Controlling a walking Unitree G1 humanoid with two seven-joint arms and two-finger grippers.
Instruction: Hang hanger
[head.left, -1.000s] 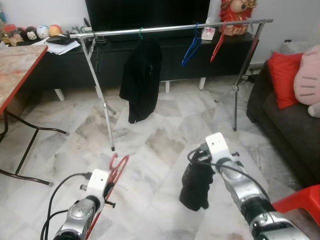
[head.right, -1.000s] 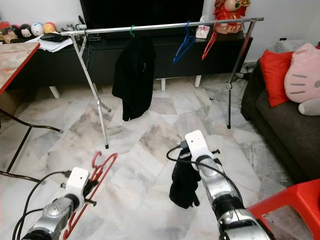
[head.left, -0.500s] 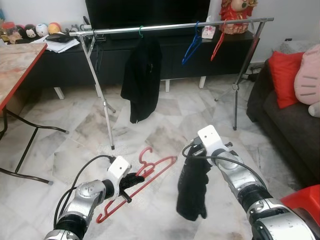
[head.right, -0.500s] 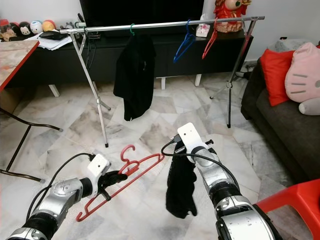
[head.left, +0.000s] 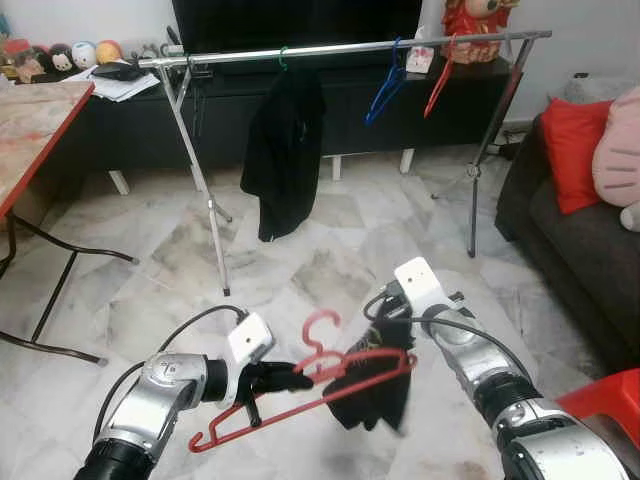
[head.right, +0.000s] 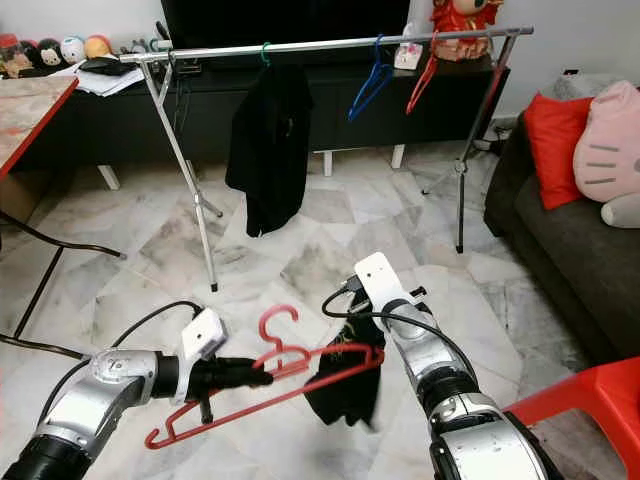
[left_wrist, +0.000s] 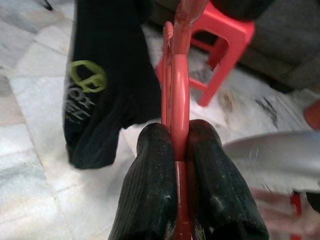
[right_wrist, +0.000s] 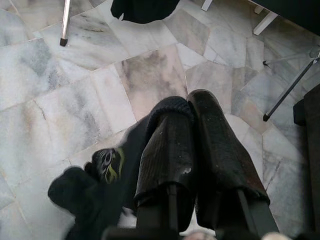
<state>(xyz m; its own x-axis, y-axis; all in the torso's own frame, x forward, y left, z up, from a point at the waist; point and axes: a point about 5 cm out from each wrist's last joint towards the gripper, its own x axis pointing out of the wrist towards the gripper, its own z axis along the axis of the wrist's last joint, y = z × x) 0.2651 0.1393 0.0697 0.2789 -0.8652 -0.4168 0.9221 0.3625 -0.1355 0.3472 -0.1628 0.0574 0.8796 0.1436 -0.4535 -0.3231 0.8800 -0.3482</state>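
A metal clothes rack (head.left: 340, 48) stood across the room ahead, carrying a black jacket (head.left: 284, 150), a blue hanger (head.left: 383, 92) and another red one (head.left: 437, 87). A dark sofa (head.left: 570, 235) with a red cushion (head.left: 570, 150) lined the right side, a table (head.left: 35, 130) the left, and a red stool (head.right: 580, 410) sat by the right arm. High over the marble floor (head.left: 150, 260), the left gripper (head.left: 290, 378) was clamped on the red hanger (head.left: 340, 375), its fingers (left_wrist: 150, 185) pressed against the bar. The hanger's far end reached the black garment (head.right: 345, 385) pinched in the right gripper (right_wrist: 192, 120). The garment hung blurred, its lower edge hard to make out.
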